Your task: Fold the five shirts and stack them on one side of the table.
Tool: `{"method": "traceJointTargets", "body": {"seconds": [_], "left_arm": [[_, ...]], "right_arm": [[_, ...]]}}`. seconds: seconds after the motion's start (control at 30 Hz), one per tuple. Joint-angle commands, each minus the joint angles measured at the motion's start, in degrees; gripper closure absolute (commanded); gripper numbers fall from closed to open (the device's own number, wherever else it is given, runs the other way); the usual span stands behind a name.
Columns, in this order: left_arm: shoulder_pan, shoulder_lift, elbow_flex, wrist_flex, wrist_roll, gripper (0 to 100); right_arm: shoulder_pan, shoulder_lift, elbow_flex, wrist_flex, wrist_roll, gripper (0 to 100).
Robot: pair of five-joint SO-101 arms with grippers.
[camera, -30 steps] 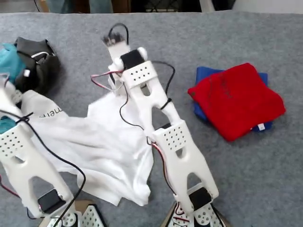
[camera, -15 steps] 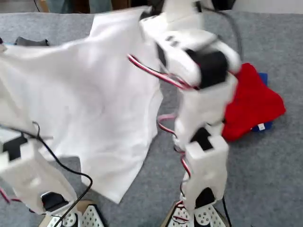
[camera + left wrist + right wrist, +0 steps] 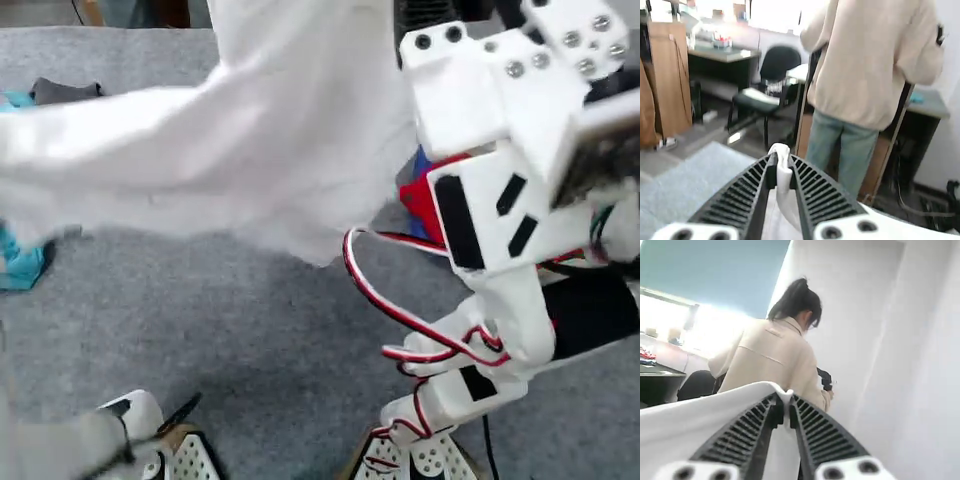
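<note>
1 white shirt [image 3: 270, 130] hangs stretched above the grey table [image 3: 230, 330], with the left gripper [image 3: 782, 159] and right gripper [image 3: 783, 402] each clamped on its cloth. The raised right arm [image 3: 500, 200] hides most of 1 red shirt [image 3: 420, 205] and 1 blue shirt [image 3: 421, 160]. 1 teal shirt [image 3: 20, 265] and 1 dark shirt [image 3: 65, 92] lie opposite.

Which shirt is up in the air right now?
The white shirt, pinched by the left gripper and the right gripper; the red shirt, blue shirt and teal shirt lie on the table.
</note>
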Motion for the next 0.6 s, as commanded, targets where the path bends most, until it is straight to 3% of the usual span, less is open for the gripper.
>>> {"method": "traceJointTargets", "body": {"seconds": [0.0,0.2,0.57], "left_arm": [[-3.4,-6.6,3.6,0.1,-1.1,97],[-13.6,-15.4,10.2,0.0,-2.0,97],[-14.0,-26.6,38.2,-0.2,-4.3,97]], "right_arm": [[-6.7,-1.4,-2.8,-1.8,6.9,98.5],[-14.1,-5.1,-2.2,-2.2,13.9,98.5],[-14.5,-9.7,-2.2,-1.8,13.9,98.5]]}}
